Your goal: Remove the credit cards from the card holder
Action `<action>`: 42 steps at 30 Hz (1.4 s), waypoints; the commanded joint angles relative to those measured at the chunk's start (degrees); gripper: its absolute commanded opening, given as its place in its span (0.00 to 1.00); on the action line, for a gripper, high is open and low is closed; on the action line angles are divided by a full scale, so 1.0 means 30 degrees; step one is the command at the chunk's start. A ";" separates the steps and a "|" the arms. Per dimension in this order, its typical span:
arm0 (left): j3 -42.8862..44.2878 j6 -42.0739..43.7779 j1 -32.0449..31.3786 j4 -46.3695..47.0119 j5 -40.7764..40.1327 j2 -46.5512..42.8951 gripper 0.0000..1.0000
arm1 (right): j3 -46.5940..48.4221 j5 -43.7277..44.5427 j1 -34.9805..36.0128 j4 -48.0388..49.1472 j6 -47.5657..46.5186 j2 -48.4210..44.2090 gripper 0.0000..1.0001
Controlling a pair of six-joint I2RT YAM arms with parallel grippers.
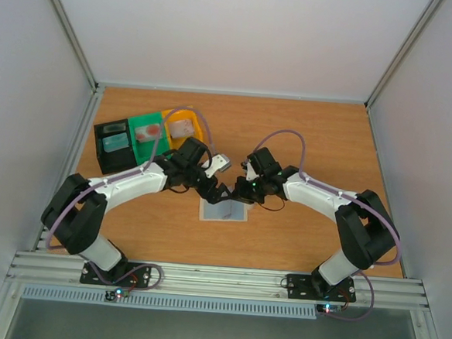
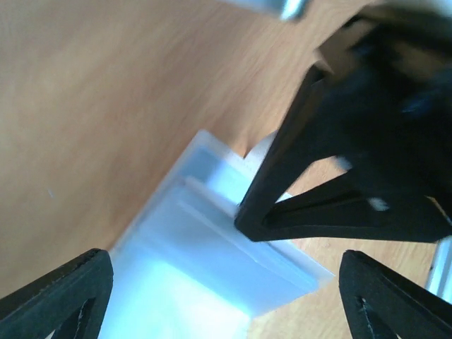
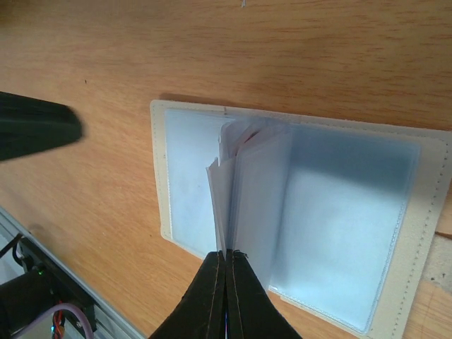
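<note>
**A:** Where does your card holder (image 1: 225, 210) lie?

**B:** Open and flat on the table (image 1: 313, 144), at the centre of the top view, just below where your two grippers meet.

**A:** And your right gripper (image 3: 226, 256)?

**B:** Its fingers are pressed together, pinching a thin inner leaf of the card holder. The leaf stands up from the spread pockets.

**A:** Your left gripper (image 2: 226, 282)?

**B:** Spread wide above one end of the card holder, close to the right gripper.

One card holder (image 1: 224, 213), three bins (image 1: 145, 133), two robot arms (image 1: 128, 182)
</note>
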 commanded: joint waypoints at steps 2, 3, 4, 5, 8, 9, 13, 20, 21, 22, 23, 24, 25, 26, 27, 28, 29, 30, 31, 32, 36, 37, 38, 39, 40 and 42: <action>-0.0813 -0.7815 -0.0195 0.1239 -0.0361 0.1095 0.88 | 0.0041 -0.0147 -0.0086 0.0023 0.0528 -0.0398 0.01; -0.0814 -0.7777 -0.0241 0.0978 -0.0885 0.1182 0.88 | 0.0060 -0.0076 -0.0073 -0.0025 0.0598 -0.0494 0.01; -0.0814 -0.7533 -0.0276 0.0502 -0.1460 0.1262 0.88 | 0.0081 -0.0030 -0.0075 -0.0005 0.0666 -0.0576 0.01; -0.0828 -0.7259 -0.0306 0.0058 -0.1975 0.1378 0.88 | 0.0083 -0.0036 -0.0046 0.0085 0.0769 -0.0641 0.01; -0.1222 -0.6472 -0.0304 0.0029 -0.1796 0.1729 0.90 | 0.0124 -0.0383 0.0027 0.0568 0.1050 -0.0537 0.01; -0.1454 -0.6470 -0.0309 0.0478 -0.1416 0.1829 0.92 | 0.0228 -0.0407 0.0098 0.0618 0.1103 -0.0402 0.01; -0.1852 -0.6455 -0.0288 0.1704 -0.0306 0.2065 0.98 | 0.0572 -0.0417 0.0355 0.0642 0.1170 0.0040 0.01; -0.2245 -0.6099 -0.0288 0.3101 0.0428 0.2342 0.99 | 0.0940 -0.0387 0.0491 0.0462 0.1109 0.0281 0.01; -0.2271 -0.6086 -0.0260 0.3349 0.0740 0.2319 0.99 | 0.0942 -0.0351 0.0512 0.0415 0.1096 0.0352 0.01; -0.2318 -0.6085 -0.0252 0.3567 0.1028 0.2290 0.99 | 0.0934 -0.0376 0.0529 0.0409 0.1094 0.0423 0.01; -0.2349 -0.6110 -0.0251 0.3773 0.1229 0.2287 0.99 | 0.0948 -0.0412 0.0567 0.0430 0.1123 0.0531 0.01; -0.2379 -0.6127 -0.0251 0.3938 0.1331 0.2312 0.99 | 0.0957 -0.0508 0.0594 0.0454 0.1123 0.0607 0.01; -0.2419 -0.6119 -0.0237 0.4014 0.1219 0.2326 0.99 | 0.1002 -0.0553 0.0609 0.0432 0.1108 0.0664 0.01; -0.2490 -0.6137 -0.0217 0.4038 0.0945 0.2376 0.97 | 0.1041 -0.0555 0.0643 0.0374 0.1074 0.0682 0.01; -0.2565 -0.6127 -0.0207 0.3957 0.0519 0.2371 0.93 | 0.1049 -0.0493 0.0640 0.0286 0.1029 0.0662 0.01; -0.2684 -0.6049 -0.0176 0.3830 0.0030 0.2396 0.90 | 0.1050 -0.0372 0.0629 0.0151 0.0968 0.0568 0.01; -0.2831 -0.5944 -0.0128 0.3660 -0.0309 0.2399 0.87 | 0.1065 -0.0245 0.0642 0.0024 0.0873 0.0498 0.01; -0.2985 -0.5631 -0.0068 0.3459 -0.0516 0.2407 0.83 | 0.1052 -0.0238 0.0648 -0.0091 0.0766 0.0449 0.01; -0.3143 -0.5414 -0.0031 0.3280 -0.0583 0.2375 0.78 | 0.1091 -0.0300 0.0648 -0.0167 0.0628 0.0439 0.01; -0.3273 -0.5151 -0.0004 0.3148 -0.0631 0.2337 0.73 | 0.1067 -0.0479 0.0652 -0.0145 0.0563 0.0489 0.02; -0.3671 -0.4856 0.0071 0.3510 -0.0868 0.2158 0.55 | 0.1151 -0.1330 0.0648 0.0044 0.0369 0.0872 0.07; -0.3705 -0.4814 0.0071 0.3653 -0.0837 0.2117 0.54 | 0.1164 -0.1513 0.0641 0.0110 0.0337 0.0886 0.09; -0.3698 -0.4770 0.0093 0.3711 -0.0772 0.2082 0.54 | 0.1168 -0.1660 0.0655 0.0209 0.0307 0.0875 0.13; -0.3686 -0.4697 0.0081 0.3640 -0.0790 0.2063 0.53 | 0.1168 -0.1664 0.0656 0.0229 0.0292 0.0800 0.16; -0.3685 -0.4611 0.0098 0.3537 -0.0818 0.2079 0.53 | 0.1190 -0.1536 0.0620 0.0151 0.0272 0.0739 0.18; -0.3776 -0.4321 0.0130 0.3327 -0.1064 0.2053 0.53 | 0.1309 -0.0933 0.0638 -0.0350 0.0098 0.0591 0.19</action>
